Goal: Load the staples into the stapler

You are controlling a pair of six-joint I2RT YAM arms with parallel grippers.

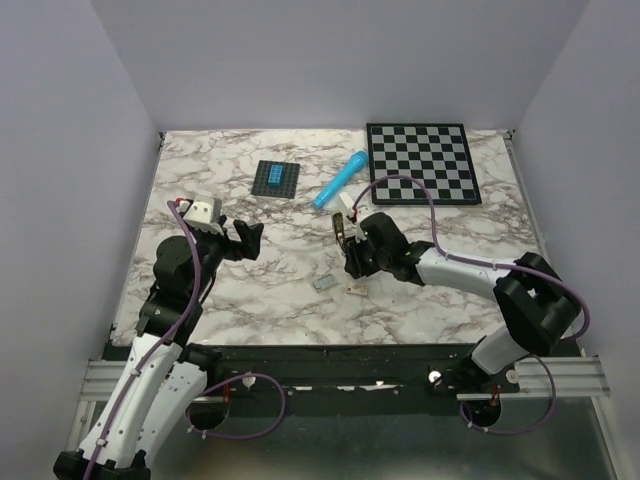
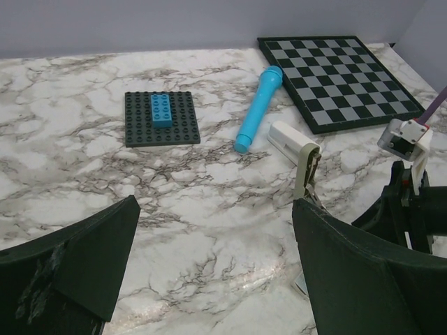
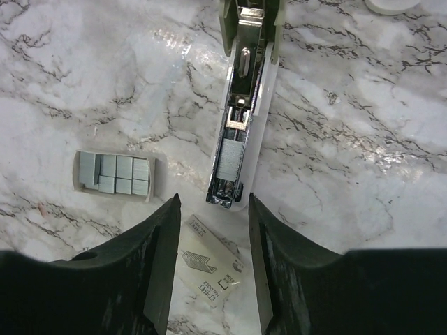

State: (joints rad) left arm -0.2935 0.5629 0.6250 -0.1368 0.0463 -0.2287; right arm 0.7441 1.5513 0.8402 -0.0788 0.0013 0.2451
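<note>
Although it reaches over the marble table [image 1: 250,300], the left gripper [image 1: 245,238] hangs wide open and empty, apparently keeping clear. Near mid-table the right gripper [image 3: 213,201] hovers at the stapler [image 3: 241,118], fingers parted, grasping nothing. Hinged open, likely for loading, the stapler turns its rail upward, long axis running straight away from those fingers. A small tray [image 3: 115,174] of spares sits beside it; staples [image 3: 227,159] lie in the rail.

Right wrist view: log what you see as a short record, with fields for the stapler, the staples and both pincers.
stapler: flipped open, metal rail exposed
staples: a strip in the stapler's rail, spares in a tray beside it
right pincer: open, holding nothing, just short of the rail's end
left pincer: open wide, holding nothing, away from both
</note>
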